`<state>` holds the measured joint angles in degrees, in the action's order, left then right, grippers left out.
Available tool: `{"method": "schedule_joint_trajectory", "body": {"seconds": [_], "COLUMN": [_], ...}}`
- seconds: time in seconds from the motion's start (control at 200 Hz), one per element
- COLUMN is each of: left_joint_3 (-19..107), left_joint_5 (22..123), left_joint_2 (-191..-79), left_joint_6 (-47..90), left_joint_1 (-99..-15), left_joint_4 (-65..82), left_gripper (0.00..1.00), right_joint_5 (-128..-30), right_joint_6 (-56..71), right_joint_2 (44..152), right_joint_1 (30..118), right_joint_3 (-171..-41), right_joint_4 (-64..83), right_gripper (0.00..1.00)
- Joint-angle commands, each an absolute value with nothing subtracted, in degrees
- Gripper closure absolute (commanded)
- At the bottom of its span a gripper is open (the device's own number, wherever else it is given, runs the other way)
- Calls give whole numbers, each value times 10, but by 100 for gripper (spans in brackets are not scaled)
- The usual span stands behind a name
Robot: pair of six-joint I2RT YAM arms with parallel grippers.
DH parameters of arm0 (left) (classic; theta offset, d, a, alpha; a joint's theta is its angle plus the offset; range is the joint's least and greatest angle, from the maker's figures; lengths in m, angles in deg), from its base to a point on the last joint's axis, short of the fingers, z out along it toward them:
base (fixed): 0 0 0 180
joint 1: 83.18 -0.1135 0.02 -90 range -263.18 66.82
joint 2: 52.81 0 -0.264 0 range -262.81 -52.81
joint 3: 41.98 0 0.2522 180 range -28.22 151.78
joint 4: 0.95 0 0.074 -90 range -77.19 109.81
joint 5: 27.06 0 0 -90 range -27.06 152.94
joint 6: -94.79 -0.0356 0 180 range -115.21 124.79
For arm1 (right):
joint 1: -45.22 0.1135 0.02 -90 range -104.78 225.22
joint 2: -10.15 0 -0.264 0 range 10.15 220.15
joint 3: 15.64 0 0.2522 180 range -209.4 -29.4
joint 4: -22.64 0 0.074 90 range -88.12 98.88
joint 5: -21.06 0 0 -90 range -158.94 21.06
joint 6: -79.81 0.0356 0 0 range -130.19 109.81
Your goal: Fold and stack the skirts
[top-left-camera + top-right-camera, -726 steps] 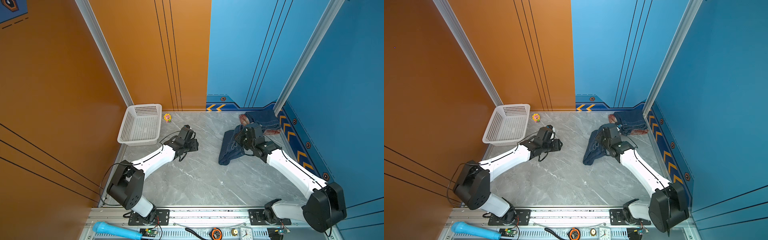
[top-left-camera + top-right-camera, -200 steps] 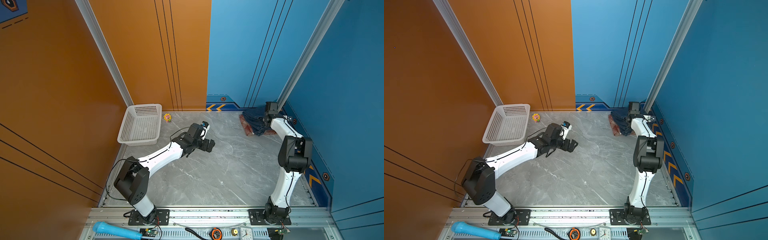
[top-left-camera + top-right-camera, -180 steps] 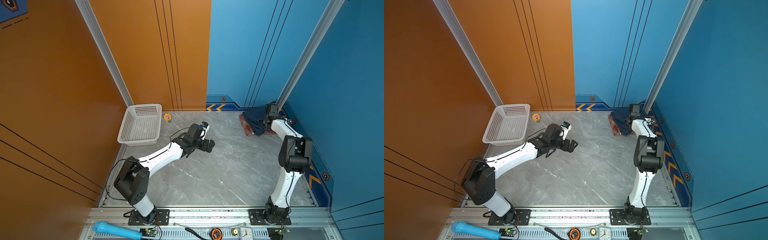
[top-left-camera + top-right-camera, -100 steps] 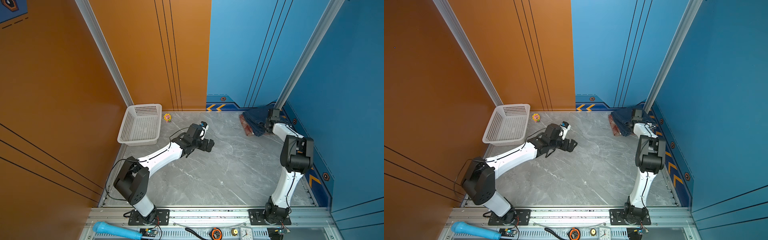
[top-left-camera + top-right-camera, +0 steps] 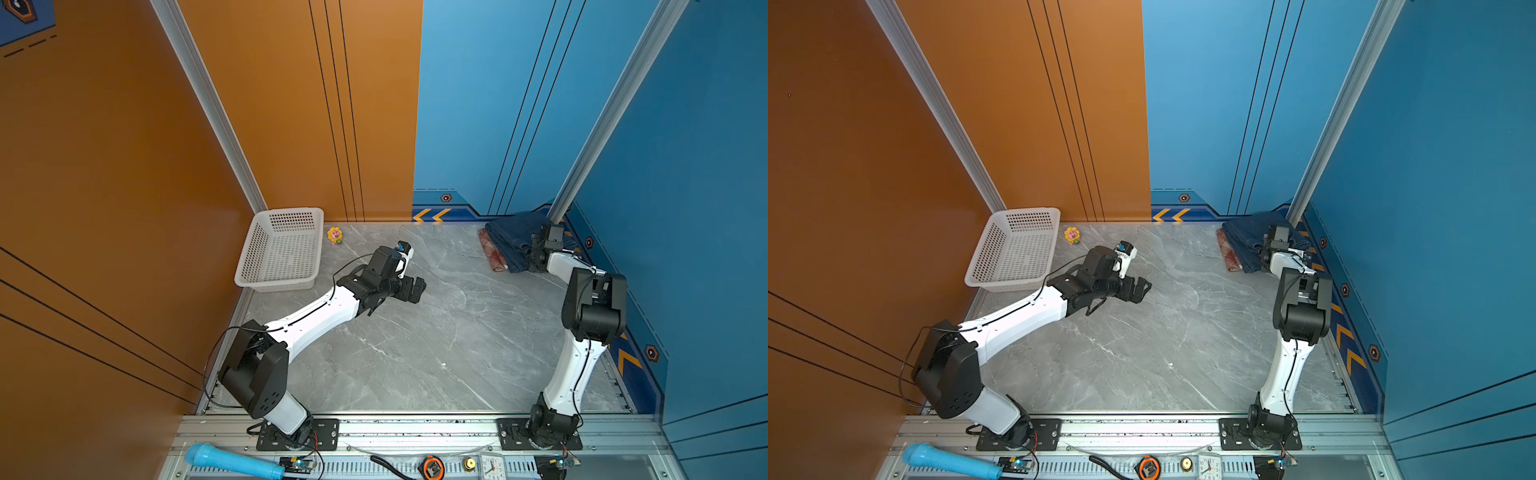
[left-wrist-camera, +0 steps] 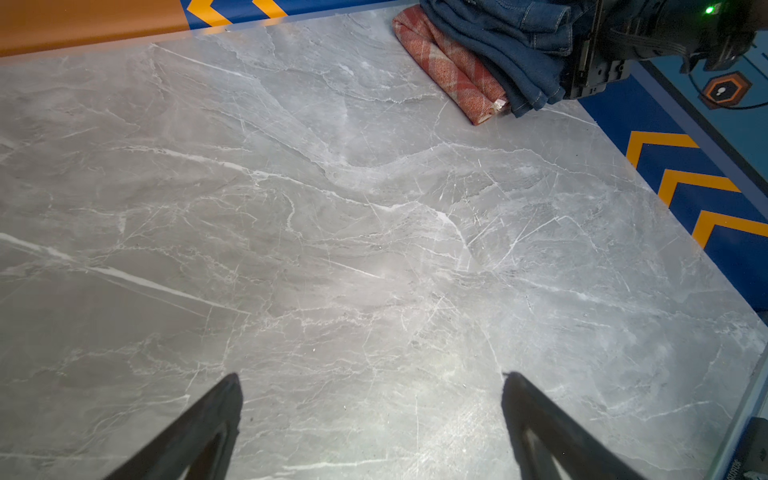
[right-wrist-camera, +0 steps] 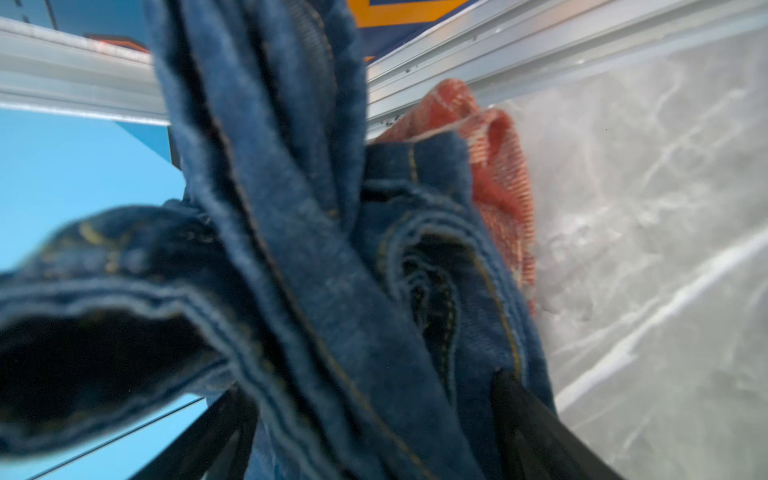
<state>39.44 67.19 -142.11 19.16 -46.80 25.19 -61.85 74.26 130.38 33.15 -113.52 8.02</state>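
The skirts (image 5: 510, 237), folded denim on a plaid skirt (image 5: 493, 254), lie stacked in the far right corner of the table (image 5: 415, 353). The cloth should handle soft and limp, the denim heavier; grip folded edges. The right gripper (image 5: 538, 249) has jaws spread around denim folds. The left gripper (image 5: 417, 289) has jaws spread, empty. The wall (image 5: 623, 232) crowds the stack; the basket (image 5: 291, 212) stands well apart.

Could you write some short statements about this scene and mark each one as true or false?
1. The plaid skirt lies under the denim skirts. True.
2. The white basket holds a skirt. False: nothing lies in it.
3. The left gripper is shut on denim. False: it is open above the bare table.
4. The stack sits at the table's far right corner. True.
5. The right gripper is at the stack. True.
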Motion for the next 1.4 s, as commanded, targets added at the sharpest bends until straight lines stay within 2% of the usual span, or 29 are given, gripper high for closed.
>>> {"method": "schedule_joint_trajectory", "body": {"seconds": [0.0,0.055,0.335,0.516,0.751,0.906,1.116,1.257,1.397], "left_joint_3": [421,431,458,455,407,355,312,259,196], "left_joint_5": [639,631,526,508,512,509,484,478,487], "left_joint_2": [-1389,-1379,-1313,-1275,-1211,-1164,-1125,-1112,-1118], "left_joint_6": [172,166,157,200,203,199,200,199,205], "left_joint_1": [-481,-489,-569,-644,-668,-681,-711,-730,-755], "left_joint_4": [299,314,384,401,367,322,294,254,175], "left_gripper": [2,2,2,2,2,2,2,2,0], "right_joint_5": [-643,-650,-715,-745,-790,-751,-643,-601,-587], "right_joint_6": [720,711,586,527,429,342,144,45,6], "right_joint_2": [1294,1294,1236,1197,1148,1083,964,869,786], "right_joint_1": [329,326,310,294,297,321,392,442,459], "right_joint_3": [-1130,-1133,-1166,-1171,-1180,-1142,-1073,-982,-864], "right_joint_4": [91,92,60,15,-38,-42,-38,4,62], "right_gripper": [4,0,0,0,0,0,0,0,0]}}
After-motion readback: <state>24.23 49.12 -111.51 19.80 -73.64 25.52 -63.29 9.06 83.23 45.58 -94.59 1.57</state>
